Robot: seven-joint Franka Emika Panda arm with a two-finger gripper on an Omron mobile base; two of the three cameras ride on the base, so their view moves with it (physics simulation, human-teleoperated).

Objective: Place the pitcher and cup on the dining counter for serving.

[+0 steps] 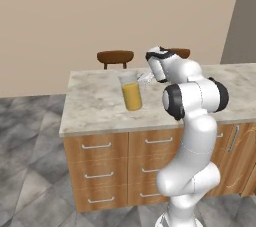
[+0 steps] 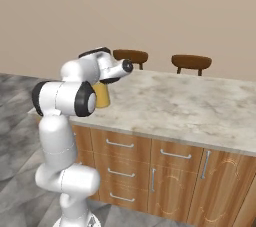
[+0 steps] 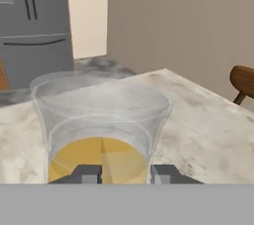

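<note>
The pitcher point(image 1: 132, 93), clear with orange juice in its lower half, stands tilted to the left on the dining counter point(image 1: 90, 106) near the left end of the marble top. My gripper point(image 1: 146, 77) reaches it from the right at rim height, open and holding nothing. In the hand view the two fingertips point(image 3: 89, 174) sit close against the pitcher point(image 3: 101, 120), with the counter top point(image 3: 198, 130) stretching behind it. From the right base view my arm covers most of the pitcher point(image 2: 102, 98) on the counter point(image 2: 190, 106). The cup is out of view.
Two brown stools point(image 1: 115, 57) point(image 2: 191, 61) stand behind the counter against the beige wall. Wooden drawers with silver handles point(image 1: 96, 146) face me. A grey fridge point(image 3: 34, 21) shows past the counter's far end. Marble top spreads bare to the pitcher's right.
</note>
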